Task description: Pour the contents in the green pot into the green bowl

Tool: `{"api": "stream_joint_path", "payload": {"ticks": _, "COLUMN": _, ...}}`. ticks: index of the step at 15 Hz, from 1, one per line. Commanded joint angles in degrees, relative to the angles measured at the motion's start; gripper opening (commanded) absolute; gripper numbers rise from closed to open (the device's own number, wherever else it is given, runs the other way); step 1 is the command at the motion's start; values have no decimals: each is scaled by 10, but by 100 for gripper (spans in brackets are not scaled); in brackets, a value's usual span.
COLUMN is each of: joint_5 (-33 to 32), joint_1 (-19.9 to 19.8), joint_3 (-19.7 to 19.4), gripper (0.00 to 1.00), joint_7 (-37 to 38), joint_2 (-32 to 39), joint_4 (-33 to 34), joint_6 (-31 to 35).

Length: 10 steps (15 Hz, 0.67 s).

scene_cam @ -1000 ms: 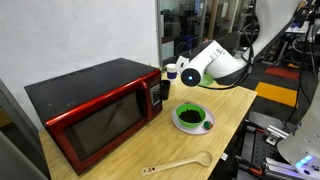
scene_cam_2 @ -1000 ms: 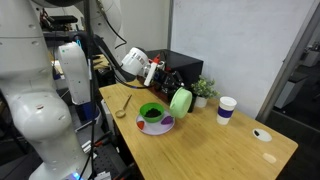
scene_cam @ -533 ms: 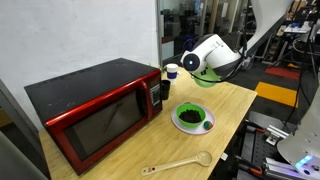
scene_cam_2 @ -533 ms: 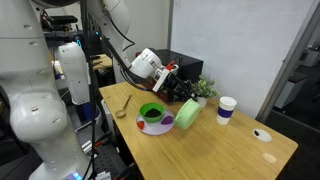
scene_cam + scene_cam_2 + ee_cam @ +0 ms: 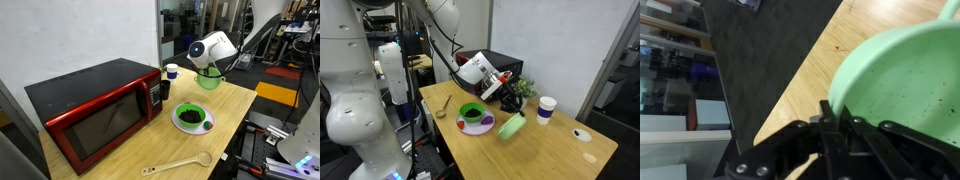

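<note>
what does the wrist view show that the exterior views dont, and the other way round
Only the wrist view: the inside of the green pot up close, with a few dark specks, and the gripper clamped on its rim. Only the exterior views: the green bowl, the red microwave, the wooden spoon and the white cup. Both: the green pot in the gripper, and the wooden table.

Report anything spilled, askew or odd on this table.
The green pot hangs tilted in the tool, beside the green bowl rather than over it. No spill shows on the table.
</note>
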Motion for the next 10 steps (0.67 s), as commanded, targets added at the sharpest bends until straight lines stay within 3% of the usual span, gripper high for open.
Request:
{"api": "stream_joint_path", "payload": {"ticks": 1, "joint_5": 58, "joint_1": -31, "joint_3": -18, "gripper": 2, "joint_7": -39, "joint_2": 9, "joint_4": 12, "joint_6": 89}}
{"api": "stream_joint_path", "payload": {"ticks": 10, "joint_5": 203, "joint_1": -61, "joint_3": -56, "gripper": 2, "joint_7": -66, "joint_2": 26, "joint_4": 2, "joint_6": 226}}
